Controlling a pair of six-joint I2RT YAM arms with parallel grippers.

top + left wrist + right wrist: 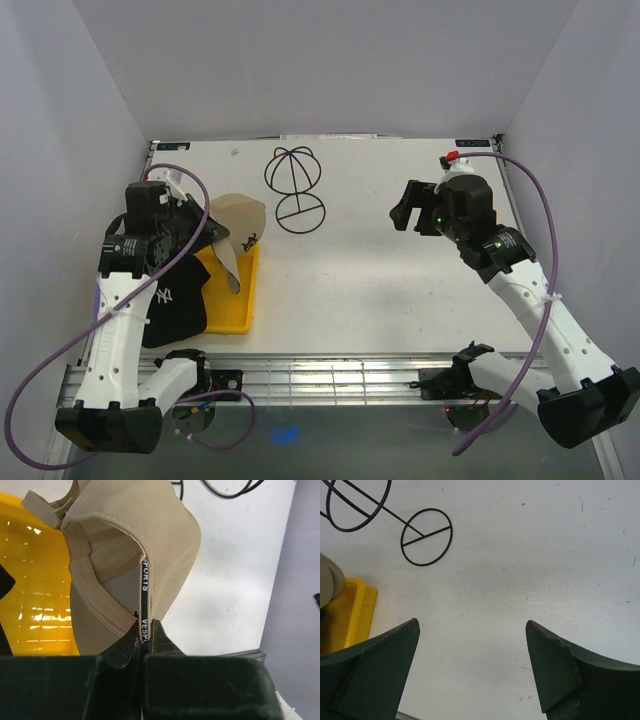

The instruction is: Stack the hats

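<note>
My left gripper (205, 225) is shut on the rim of a tan cap (240, 222) and holds it above the yellow tray (245, 300). In the left wrist view the fingers (159, 639) pinch the tan cap's (145, 525) edge and its black inner tape. A black cap with a white NY logo (172, 305) lies at the tray's left side under the left arm. My right gripper (408, 207) is open and empty above the bare table; its wrist view shows the fingertips (547, 645) wide apart.
A black wire dome stand (293, 178) stands upright at the back middle of the table, also in the right wrist view (422, 535). The yellow tray's corner (355, 607) shows there at the left. White walls enclose the table.
</note>
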